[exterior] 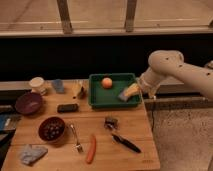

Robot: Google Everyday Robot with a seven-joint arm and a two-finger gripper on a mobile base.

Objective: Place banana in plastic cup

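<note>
The banana is a small pale-yellow curved piece lying on the wooden table just left of the green tray. The plastic cup is a low blue-grey cup at the back left, standing to the right of a cream-white cup. My gripper hangs from the white arm at the tray's right edge, far to the right of both banana and cup. I see nothing held in it.
The green tray holds an orange ball and a blue-grey sponge. A purple bowl, black block, dark red bowl, fork, orange-red stick, black-handled tool and blue cloth lie on the table.
</note>
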